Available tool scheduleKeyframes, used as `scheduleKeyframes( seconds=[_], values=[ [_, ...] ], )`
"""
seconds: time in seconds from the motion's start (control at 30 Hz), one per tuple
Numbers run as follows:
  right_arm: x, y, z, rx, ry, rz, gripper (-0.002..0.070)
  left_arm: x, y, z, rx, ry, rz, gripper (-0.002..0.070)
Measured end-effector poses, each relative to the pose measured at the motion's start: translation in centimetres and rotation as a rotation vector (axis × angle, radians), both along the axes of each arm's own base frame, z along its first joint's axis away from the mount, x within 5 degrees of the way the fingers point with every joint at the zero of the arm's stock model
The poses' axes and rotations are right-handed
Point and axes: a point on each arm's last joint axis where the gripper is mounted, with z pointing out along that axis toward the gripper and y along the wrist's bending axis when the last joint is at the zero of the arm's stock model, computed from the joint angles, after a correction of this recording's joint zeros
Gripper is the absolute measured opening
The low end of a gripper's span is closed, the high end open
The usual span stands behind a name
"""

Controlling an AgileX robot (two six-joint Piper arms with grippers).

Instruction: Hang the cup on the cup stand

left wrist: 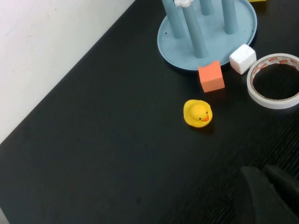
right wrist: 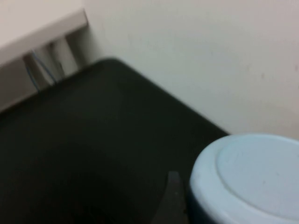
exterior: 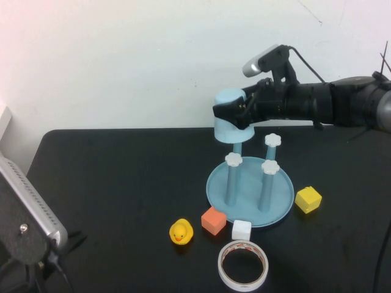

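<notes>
The cup [exterior: 229, 125], a light-blue tumbler, hangs upside down on the back-left post [exterior: 237, 148] of the cup stand [exterior: 247, 186], its rim below the post's top. My right gripper [exterior: 234, 117] reaches in from the right and is open around the cup's sides. The right wrist view shows the cup's flat bottom [right wrist: 254, 175] close up beside one dark finger [right wrist: 172, 198]. Three other posts with white flower caps stand free on the teal dish [left wrist: 210, 49]. My left gripper [left wrist: 264, 171] is shut, high over the table's near-left part, holding nothing.
In front of the stand lie a yellow duck [exterior: 181, 232], an orange cube [exterior: 213, 220], a white cube [exterior: 241, 230] and a white tape roll [exterior: 243, 264]. A yellow cube [exterior: 308, 199] sits right of the dish. A white wall runs behind the black table.
</notes>
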Motion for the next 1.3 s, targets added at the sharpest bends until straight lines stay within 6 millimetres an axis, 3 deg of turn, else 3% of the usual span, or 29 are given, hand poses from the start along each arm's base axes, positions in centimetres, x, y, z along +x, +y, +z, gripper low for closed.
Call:
scheduleKeyframes(
  seconds=[0.6,0.73,1.0,1.07,1.13,1.2,1.27,1.3],
  values=[
    [0.5,-0.9,-0.9,-0.06,0.016,-0.051,0.0585,0.0,0.0,0.0,0.001,-0.001,-0.001,0.0],
    [0.9,-0.9,-2.1,0.003,0.069,-0.1,0.0665,0.0,0.0,0.0,0.004,-0.003,-0.003,0.0],
    [1.2,-2.6,-2.2,0.119,0.147,-0.085,0.0687,-0.8,0.6,-0.4,0.021,0.043,0.005,0.0],
    [1.1,-3.8,-1.3,0.17,0.184,-0.069,0.065,-1.5,1.1,-0.7,-0.009,0.05,0.017,0.0],
    [0.9,-5.1,-0.1,0.217,0.219,-0.032,0.0559,-2.6,1.8,-1.0,-0.059,0.047,0.035,0.0],
    [0.3,-6.5,1.6,0.248,0.221,0.033,0.041,-3.8,2.6,-1.4,-0.123,0.043,0.056,0.0],
    [-0.6,-7.9,3.7,0.288,0.206,0.13,0.0195,-4.9,3.4,-1.7,-0.183,0.03,0.073,0.0],
    [-1.0,-8.4,4.8,0.303,0.194,0.17,0.0139,-5.4,3.7,-2.1,-0.211,0.03,0.085,0.0]
  ],
)
